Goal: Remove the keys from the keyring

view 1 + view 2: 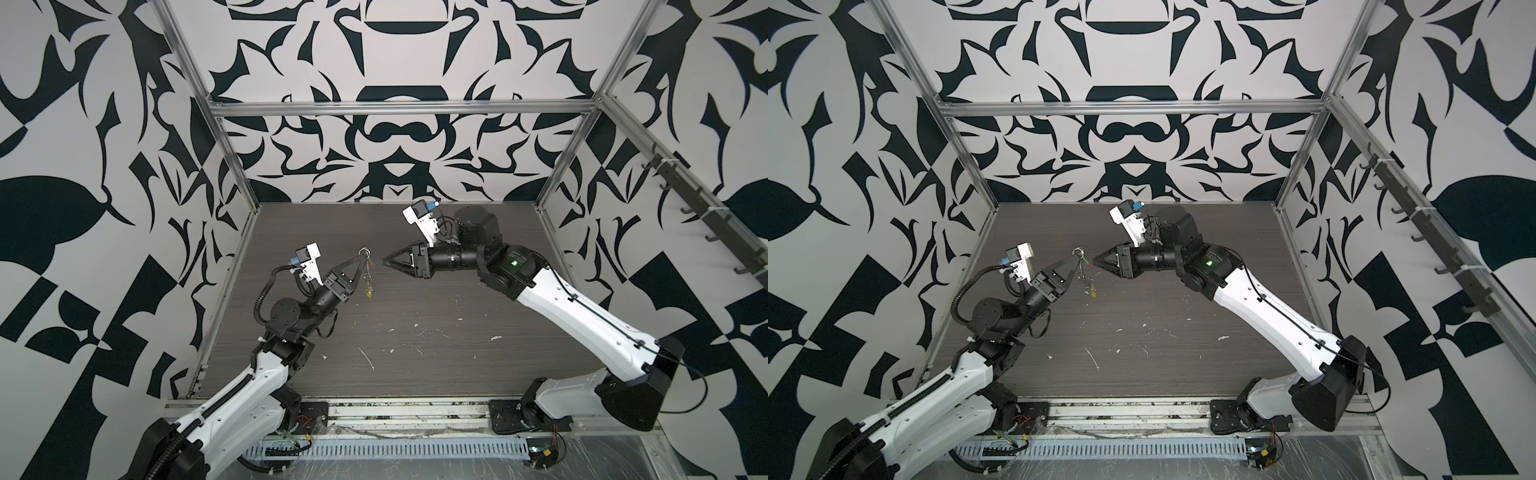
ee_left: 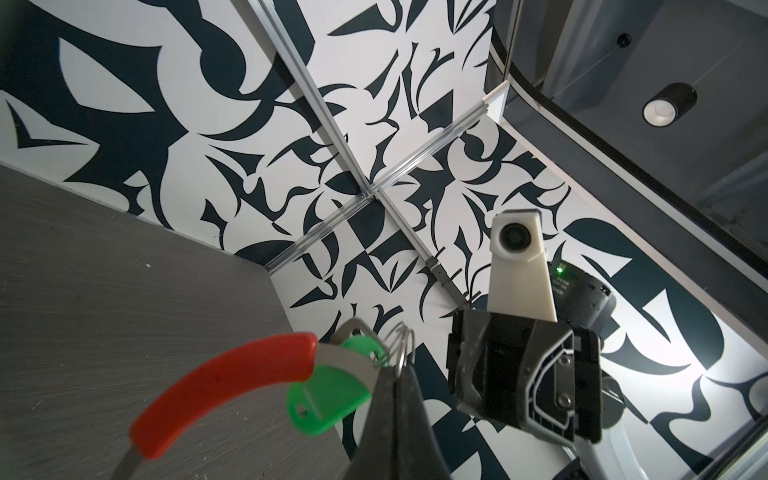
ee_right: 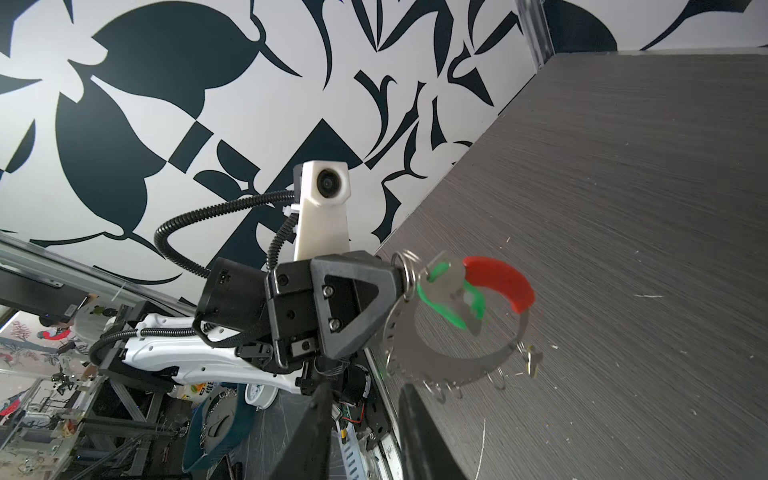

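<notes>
keyring (image 1: 368,276) in both top views hangs over counter (image 1: 415,353) from left gripper (image 1: 360,257), jaws clamped on its top; yellow key (image 1: 368,292) at its low end; right gripper (image 1: 384,262) just beside, not touching. left wrist: jaws together on hoop, next to green key (image 2: 324,399) and red sleeve (image 2: 224,382). right wrist: right jaws apart, empty; keyring well ahead of them.
</notes>
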`<state>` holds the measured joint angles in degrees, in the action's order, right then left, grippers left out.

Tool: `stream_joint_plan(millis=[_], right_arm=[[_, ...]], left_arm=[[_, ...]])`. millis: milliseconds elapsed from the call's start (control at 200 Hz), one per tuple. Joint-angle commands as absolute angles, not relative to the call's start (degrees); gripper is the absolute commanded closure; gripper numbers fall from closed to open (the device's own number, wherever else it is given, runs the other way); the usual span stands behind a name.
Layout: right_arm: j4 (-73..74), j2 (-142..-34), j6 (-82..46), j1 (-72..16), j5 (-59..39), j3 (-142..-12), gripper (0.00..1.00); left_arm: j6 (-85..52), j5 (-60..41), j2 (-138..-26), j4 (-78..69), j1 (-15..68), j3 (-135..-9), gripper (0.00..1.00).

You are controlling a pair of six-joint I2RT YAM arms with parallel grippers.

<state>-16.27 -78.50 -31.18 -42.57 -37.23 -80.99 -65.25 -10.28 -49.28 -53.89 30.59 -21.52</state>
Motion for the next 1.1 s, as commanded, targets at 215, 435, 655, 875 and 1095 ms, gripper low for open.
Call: stream_joint_plan(millis=[215,435,655,875,1095], right_arm=[[-8.2,-81.7,-36.5,-42.7,-37.5,-80.9,0.7],[-4.9,-84.1,-37.1,-42.7,-38.4,-81.8,0.71],[-3.9,-85.6,-36.4,-42.7,-38.1,-83.5,0.72],[-2.3,-86.6,-36.4,-42.7,-38.0,-85.0,0.73],[-0.7,-87.6,-37.0,-42.8,-38.5,-85.9,0.73]], left_arm=[[-75.4,-11.9,-54.2,-66.9,28.6,-20.9,1.0],[-75.5,-12.1,-54.7,-67.4,28.5,-20.6,1.0],[-75.6,-12.2,-55.0,-67.8,28.5,-20.4,1.0],[-75.7,-12.2,-55.2,-68.5,28.5,-20.2,1.0],[-75.8,-12.1,-55.2,-68.9,28.5,-19.8,1.0]])
